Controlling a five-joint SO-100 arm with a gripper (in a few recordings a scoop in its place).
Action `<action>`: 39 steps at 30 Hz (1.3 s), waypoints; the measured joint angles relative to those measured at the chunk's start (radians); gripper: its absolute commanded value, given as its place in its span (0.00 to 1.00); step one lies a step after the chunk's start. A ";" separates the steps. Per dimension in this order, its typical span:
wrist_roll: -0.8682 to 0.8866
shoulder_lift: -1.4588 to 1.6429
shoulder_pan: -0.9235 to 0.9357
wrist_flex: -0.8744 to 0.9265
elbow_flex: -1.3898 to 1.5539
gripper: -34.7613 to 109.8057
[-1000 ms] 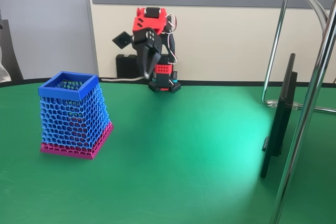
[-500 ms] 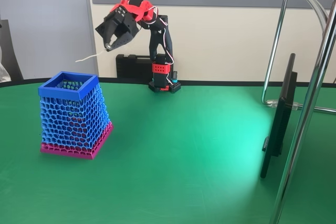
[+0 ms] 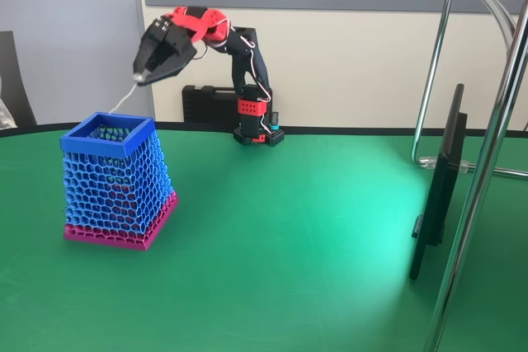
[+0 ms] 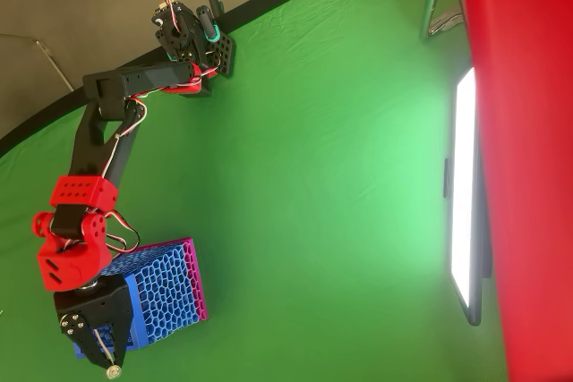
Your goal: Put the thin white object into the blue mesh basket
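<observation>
Above the green table, our red-and-black two-finger gripper [image 3: 142, 77] is clamped on the thin white stick-like object [image 3: 124, 100], which slants down and left from the fingertips. Its low end hangs over the far rim of the tapered blue honeycomb-mesh basket [image 3: 115, 177], just beneath.

The bench [image 3: 289, 245] is covered with green matt cloth, faintly creased in the overhead view. The blue mesh basket [image 3: 115, 179] appears as matt plastic, honeycomb-perforated, with a solid rim and magenta base band. The pincer [image 3: 142, 78] is formed of matt black and red plastic. The stand tubes [image 3: 487, 162] at right are glossy polished metal. The thin white object [image 3: 124, 101] looks smooth.
</observation>
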 measured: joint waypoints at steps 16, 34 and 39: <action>0.288 -0.020 0.160 0.017 0.115 0.24; 0.212 0.236 0.235 -0.048 0.428 0.33; 0.183 0.318 0.249 -0.060 0.526 0.33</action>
